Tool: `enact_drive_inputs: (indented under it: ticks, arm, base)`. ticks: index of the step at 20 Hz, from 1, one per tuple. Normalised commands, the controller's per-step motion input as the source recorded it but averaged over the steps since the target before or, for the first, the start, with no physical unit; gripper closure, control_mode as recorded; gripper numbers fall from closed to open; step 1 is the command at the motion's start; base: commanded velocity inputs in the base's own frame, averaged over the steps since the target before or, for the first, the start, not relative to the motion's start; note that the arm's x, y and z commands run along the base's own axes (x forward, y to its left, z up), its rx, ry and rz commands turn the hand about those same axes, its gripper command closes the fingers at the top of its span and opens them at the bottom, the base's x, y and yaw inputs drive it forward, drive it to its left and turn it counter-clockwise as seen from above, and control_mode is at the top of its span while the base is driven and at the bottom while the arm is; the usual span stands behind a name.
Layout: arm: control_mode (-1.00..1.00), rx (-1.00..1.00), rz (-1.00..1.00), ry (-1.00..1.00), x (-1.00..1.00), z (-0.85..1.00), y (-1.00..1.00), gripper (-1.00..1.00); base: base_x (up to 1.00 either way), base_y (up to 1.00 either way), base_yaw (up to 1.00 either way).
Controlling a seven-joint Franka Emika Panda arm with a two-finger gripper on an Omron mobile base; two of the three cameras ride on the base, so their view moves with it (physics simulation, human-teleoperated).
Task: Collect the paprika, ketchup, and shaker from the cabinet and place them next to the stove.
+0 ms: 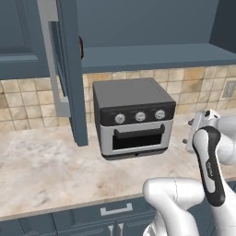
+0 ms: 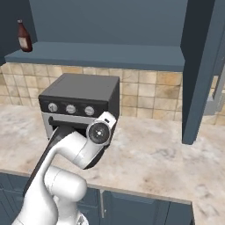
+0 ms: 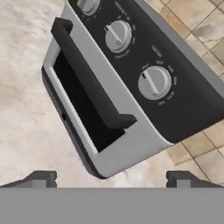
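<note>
The ketchup (image 2: 24, 36) stands upright on the cabinet (image 2: 101, 55) shelf, up and well to the left of the toaster oven (image 2: 79, 105) in the right base view, its long axis vertical and its neck pointing up. From the left base view a sliver of dark red (image 1: 81, 47) peeks past the edge of the open cabinet door (image 1: 69, 69), above and left of the toaster oven; it is too cut off to tell which item it is. The paprika and shaker cannot be made out, and the stove lies outside these views.

The gripper (image 3: 111, 177) sits low, just in front of the toaster oven and aimed at its front, fingertips (image 3: 41, 178) spread wide with nothing between them. So the bottle lies well above the fingers and off to the toaster oven's left; my judgement is the coming move is a long lift toward the shelf, meeting the bottle from the side, across its upright axis
</note>
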Motion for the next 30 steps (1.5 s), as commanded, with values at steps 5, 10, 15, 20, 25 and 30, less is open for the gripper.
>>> enact_drive_inputs:
  ticks: [5,10,15,20,25,30]
  arm:
    - [-1.0,0.0,0.13,0.0,0.05,0.3,0.69,-1.0]
    - [-1.0,0.01,0.11,0.0,0.0,0.61,0.37,-1.0]
    - [-1.0,0.02,0.05,0.0,0.04,0.8,0.34,-1.0]
    - [-1.0,0.02,0.01,0.03,0.12,0.89,0.32,-1.0]
    - [-1.0,0.04,0.0,0.05,0.11,0.8,0.29,-1.0]
    - [-1.0,0.11,0.0,0.01,0.0,0.41,0.4,-1.0]
  base:
    - [0.0,0.0,0.0]
    - [0.0,0.0,0.0]
    - [0.0,0.0,0.0]
    - [0.0,0.0,0.0]
    - [0.0,0.0,0.0]
    - [0.0,0.0,0.0]
